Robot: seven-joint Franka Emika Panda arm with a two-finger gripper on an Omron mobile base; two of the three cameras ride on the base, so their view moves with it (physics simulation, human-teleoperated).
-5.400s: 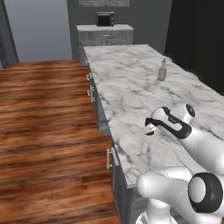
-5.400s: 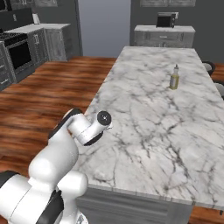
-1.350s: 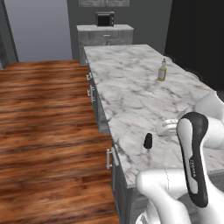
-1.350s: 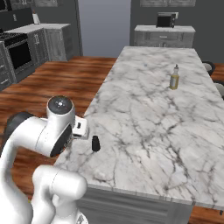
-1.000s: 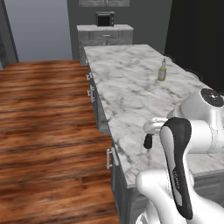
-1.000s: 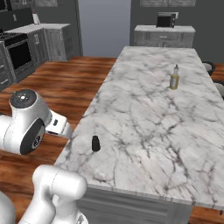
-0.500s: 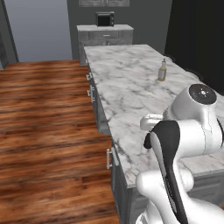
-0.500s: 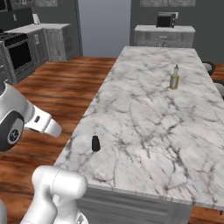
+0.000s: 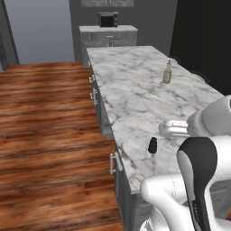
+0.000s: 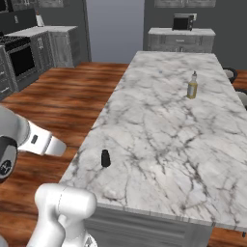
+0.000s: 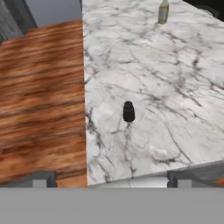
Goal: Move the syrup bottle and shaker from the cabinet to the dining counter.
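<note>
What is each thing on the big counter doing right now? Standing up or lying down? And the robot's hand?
shaker: upright on the dining counter, near its edge, set down and released.
yellowish bottle: upright, capped, farther along the counter.
hand: open, empty, back from the shaker.

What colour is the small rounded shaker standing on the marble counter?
Nearly black; the small rounded shaker shows best in the hand view.

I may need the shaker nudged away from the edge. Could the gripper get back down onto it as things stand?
Probably yes. The shaker stands upright and alone on the dining counter, the gripper open above it; the yellowish bottle is far off.
</note>
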